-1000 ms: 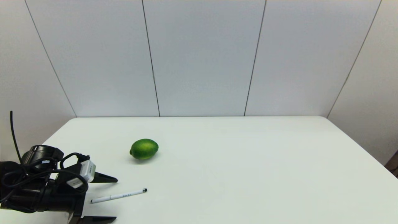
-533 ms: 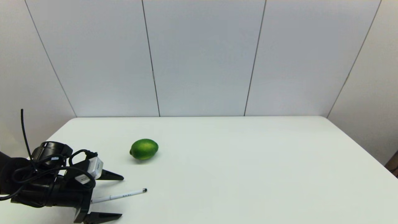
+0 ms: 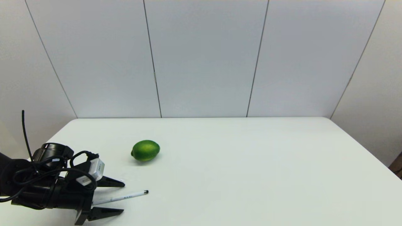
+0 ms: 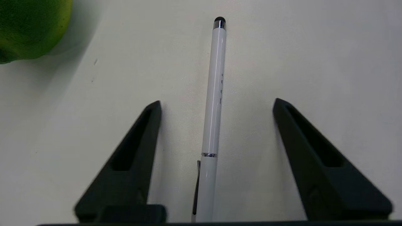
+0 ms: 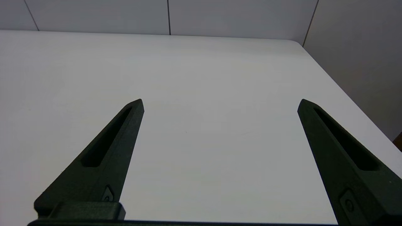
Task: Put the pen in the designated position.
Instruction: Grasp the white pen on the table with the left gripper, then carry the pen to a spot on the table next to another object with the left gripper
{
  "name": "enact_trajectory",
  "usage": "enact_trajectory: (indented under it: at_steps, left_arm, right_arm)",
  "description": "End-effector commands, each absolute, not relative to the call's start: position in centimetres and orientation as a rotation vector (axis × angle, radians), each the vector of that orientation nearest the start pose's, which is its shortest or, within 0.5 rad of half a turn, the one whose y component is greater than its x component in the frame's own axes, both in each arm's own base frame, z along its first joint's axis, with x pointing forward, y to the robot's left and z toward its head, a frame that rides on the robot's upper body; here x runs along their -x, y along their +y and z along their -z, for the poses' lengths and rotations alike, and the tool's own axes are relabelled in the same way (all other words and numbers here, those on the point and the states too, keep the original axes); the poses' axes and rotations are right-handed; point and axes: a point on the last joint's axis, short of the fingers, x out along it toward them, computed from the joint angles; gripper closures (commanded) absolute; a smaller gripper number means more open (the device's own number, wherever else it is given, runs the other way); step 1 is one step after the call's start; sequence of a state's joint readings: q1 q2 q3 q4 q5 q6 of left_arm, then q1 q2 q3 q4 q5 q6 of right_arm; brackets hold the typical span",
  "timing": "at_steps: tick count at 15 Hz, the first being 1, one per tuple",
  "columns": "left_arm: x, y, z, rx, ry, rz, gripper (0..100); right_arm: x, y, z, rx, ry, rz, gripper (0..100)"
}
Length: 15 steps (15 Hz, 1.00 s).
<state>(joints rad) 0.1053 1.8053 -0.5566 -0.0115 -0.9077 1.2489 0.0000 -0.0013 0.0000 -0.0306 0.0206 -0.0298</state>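
Note:
The thin white pen [image 3: 125, 197] lies flat on the white table near the front left, its black tip pointing right. In the left wrist view the pen [image 4: 213, 103] runs straight down the gap between my two fingers, touching neither. My left gripper [image 3: 123, 197] is open and low over the table, its fingers straddling the pen's rear half. The designated position carries no mark that I can pick out on the tabletop. My right gripper [image 5: 220, 105] is open with nothing between its fingers, out of the head view, held above bare table.
A green lime [image 3: 145, 150] sits behind the pen, a little farther from me; its edge shows as the lime [image 4: 28, 28] in the left wrist view. The table's front edge [image 3: 201, 224] is close below the left gripper. White wall panels stand behind.
My left gripper moved forward and right around the pen's rear end, and its fingers have drawn closer together. The pen and lime stayed put.

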Motion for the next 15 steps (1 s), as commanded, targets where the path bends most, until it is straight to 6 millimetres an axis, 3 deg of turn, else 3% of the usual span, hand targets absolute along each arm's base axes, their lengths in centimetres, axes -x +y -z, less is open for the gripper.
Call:
enact_trajectory:
  at_steps: [1, 15]
  left_arm:
    - [-22.69, 0.62, -6.15, -0.456, 0.483, 1.206, 100]
    - [-22.59, 0.61, -6.59, -0.455, 0.476, 1.197, 100]
  right_arm:
    - [2.18, 0.05, -7.48, 0.031, -0.017, -0.021, 0]
    - [2.18, 0.05, -7.48, 0.031, -0.017, -0.021, 0]
